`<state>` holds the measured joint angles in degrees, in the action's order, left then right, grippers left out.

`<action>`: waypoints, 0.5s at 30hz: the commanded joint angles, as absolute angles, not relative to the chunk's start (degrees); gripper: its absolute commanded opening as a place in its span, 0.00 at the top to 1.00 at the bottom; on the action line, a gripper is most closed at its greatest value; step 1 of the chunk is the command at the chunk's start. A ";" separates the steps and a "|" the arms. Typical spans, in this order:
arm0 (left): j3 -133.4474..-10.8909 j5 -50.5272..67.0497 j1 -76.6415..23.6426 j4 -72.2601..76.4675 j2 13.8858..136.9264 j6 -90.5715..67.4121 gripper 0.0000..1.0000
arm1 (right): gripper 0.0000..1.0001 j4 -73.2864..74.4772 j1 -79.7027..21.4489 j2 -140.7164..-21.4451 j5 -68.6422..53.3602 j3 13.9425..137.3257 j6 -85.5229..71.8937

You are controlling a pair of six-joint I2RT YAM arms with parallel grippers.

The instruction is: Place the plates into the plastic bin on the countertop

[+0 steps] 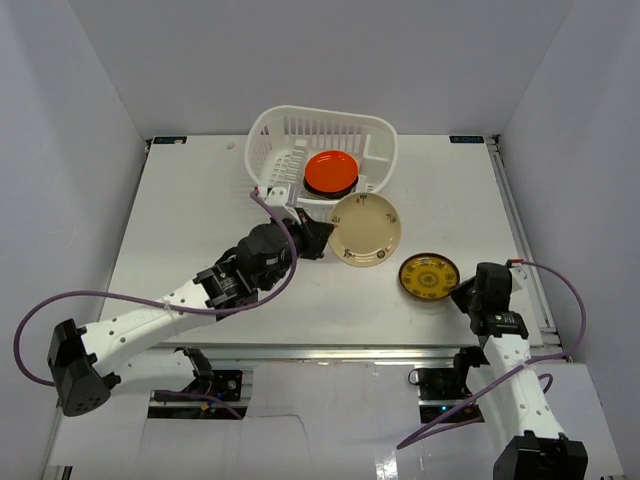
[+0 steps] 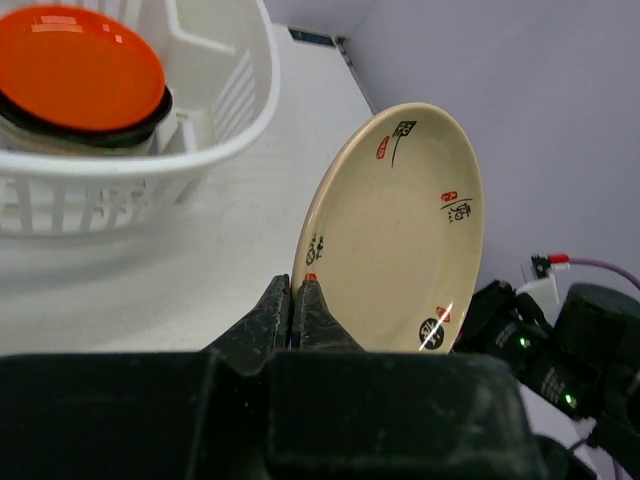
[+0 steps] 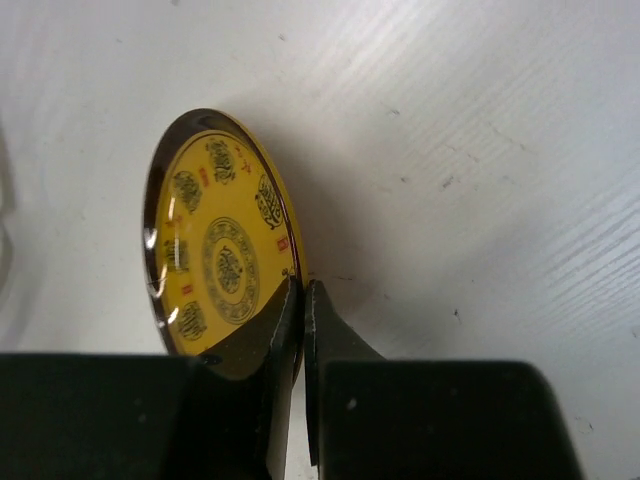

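Left jaws: clamped on rim of cream plate (image 2: 400,230).
Right jaws: pinching rim of yellow plate (image 3: 225,250).
Plates: rigid, glossy, likely slippery, breakable; rim grip suits.

The left arm (image 1: 140,322) and right arm (image 1: 525,395) wear white shells between black joint housings. A purple cable (image 1: 25,345) loops beside each. The left tool (image 2: 297,298) and right tool (image 3: 301,300) are matte black wedges.
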<state>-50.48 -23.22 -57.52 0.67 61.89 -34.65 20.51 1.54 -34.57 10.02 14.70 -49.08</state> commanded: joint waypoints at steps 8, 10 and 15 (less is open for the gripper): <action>-85.04 -16.89 -37.37 -8.95 85.84 -29.62 1.00 | 0.92 19.18 1.58 -34.10 7.76 38.57 -37.44; -93.75 -13.99 -32.99 -14.22 94.10 -29.44 1.00 | 0.92 17.06 1.58 -36.03 4.59 42.08 -36.83; -101.94 -6.35 -25.59 -20.91 107.63 -32.42 1.00 | 0.92 9.33 0.71 -44.63 -5.62 48.94 -36.65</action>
